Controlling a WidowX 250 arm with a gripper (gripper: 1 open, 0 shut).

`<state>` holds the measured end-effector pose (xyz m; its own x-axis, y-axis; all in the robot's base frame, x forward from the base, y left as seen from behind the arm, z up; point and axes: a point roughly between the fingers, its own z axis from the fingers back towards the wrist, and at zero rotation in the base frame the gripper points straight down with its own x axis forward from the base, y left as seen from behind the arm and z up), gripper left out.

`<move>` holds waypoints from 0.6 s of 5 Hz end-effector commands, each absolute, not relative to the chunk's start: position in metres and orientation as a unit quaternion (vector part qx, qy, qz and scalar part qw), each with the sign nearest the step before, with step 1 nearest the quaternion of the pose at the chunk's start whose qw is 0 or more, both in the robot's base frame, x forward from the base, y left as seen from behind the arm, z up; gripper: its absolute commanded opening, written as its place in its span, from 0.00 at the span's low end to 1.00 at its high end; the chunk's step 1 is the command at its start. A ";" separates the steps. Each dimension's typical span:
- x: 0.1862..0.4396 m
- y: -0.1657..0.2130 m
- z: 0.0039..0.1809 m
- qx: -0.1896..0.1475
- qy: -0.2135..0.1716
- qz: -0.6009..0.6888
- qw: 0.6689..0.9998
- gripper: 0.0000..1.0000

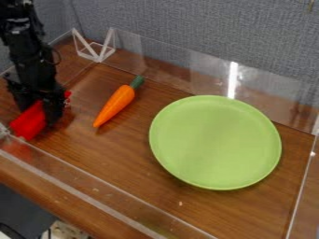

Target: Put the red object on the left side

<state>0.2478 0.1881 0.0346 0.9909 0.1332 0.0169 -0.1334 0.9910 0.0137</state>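
Note:
The red object (26,122), a glossy red block, lies on the wooden table at the far left, close to the front clear wall. My gripper (43,103) points straight down over the block's far end. Its black fingers are shut on the red object, which still rests low on the table. The fingers hide most of the block's upper half.
An orange carrot (115,104) with a green tip lies just right of the gripper. A large green plate (215,141) fills the right half. A white wire stand (93,44) sits at the back. Clear walls (75,177) enclose the table.

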 end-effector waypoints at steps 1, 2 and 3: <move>0.256 0.170 0.073 0.028 -0.042 0.053 0.997 1.00; 0.268 0.147 0.102 0.037 -0.062 0.047 0.996 1.00; 0.273 0.138 0.129 0.049 -0.078 0.050 0.994 1.00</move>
